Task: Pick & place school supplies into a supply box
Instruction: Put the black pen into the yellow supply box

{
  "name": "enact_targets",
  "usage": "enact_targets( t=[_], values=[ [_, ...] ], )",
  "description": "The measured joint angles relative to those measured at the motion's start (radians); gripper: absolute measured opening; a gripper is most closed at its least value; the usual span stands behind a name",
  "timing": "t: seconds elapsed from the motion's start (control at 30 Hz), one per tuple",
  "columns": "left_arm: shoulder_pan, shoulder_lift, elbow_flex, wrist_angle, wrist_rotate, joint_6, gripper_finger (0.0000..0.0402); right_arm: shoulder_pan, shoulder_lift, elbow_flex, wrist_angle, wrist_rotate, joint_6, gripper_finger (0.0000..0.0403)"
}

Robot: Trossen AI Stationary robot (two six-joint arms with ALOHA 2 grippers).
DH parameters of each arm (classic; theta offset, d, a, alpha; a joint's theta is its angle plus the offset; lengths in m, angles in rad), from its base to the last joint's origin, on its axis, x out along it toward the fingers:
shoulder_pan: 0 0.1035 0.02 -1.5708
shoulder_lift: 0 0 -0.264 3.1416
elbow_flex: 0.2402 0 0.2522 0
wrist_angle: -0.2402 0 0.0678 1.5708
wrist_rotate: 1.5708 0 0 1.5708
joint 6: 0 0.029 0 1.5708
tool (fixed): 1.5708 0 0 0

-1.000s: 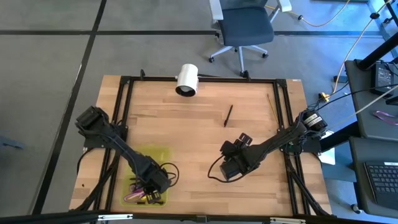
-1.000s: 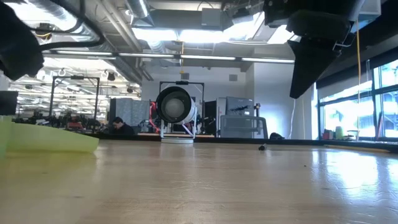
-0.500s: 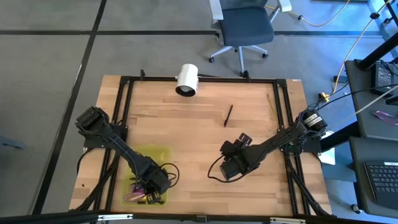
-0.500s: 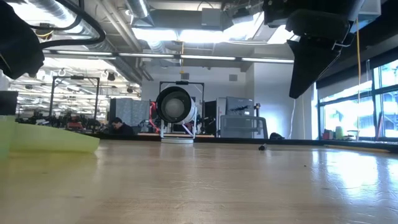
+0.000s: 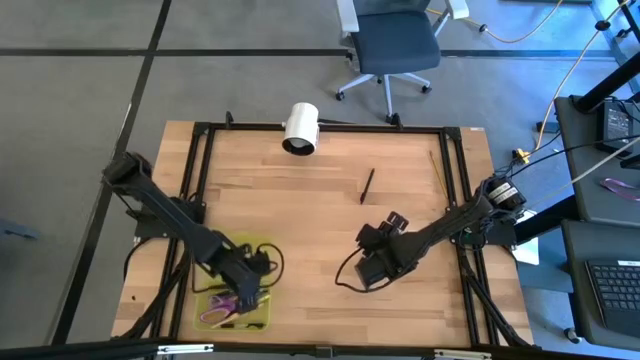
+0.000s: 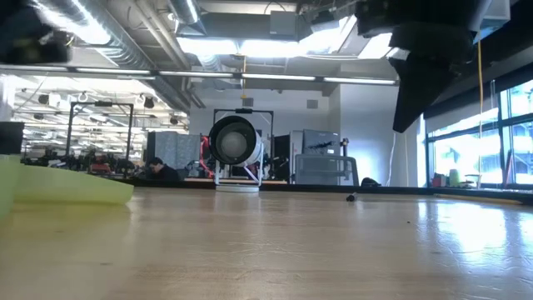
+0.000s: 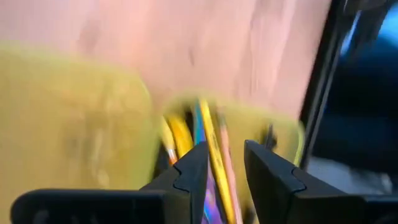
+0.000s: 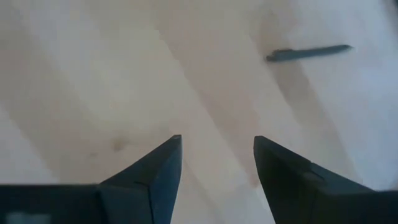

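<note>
The wooden table (image 5: 310, 215) has a black frame around its edge. At about 12 o'clock a white cylinder (image 5: 300, 128) sits on a stand. Near the middle, toward 1 o'clock, lies a dark pen (image 5: 367, 186). At about 7 o'clock sits the yellow-green supply box (image 5: 236, 290), open, with pencils and purple scissors (image 5: 226, 302) inside it.

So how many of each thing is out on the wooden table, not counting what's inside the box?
Black pen: 1
Thin pencil by the right rail: 1
White cylinder: 1
Yellow-green supply box: 1
Total: 4
</note>
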Motion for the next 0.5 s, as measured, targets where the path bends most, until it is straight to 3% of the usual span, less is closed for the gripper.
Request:
enact_targets(
  t=[0.2,0.37,0.5],
  values=[
    [-0.002,-0.094,0.000,0.000,-0.272,0.016,0.0089,-0.052,0.000,0.000,0.003,0.051,0.103,0.0202],
    [0.004,-0.108,0.000,0.000,-0.509,0.185,0.0089,-0.085,0.000,0.000,0.087,0.093,0.107,0.0202],
    [0.037,-0.108,0.000,0.000,-0.597,0.287,0.0093,-0.126,0.000,0.000,0.128,0.116,0.135,0.0202]
  ],
)
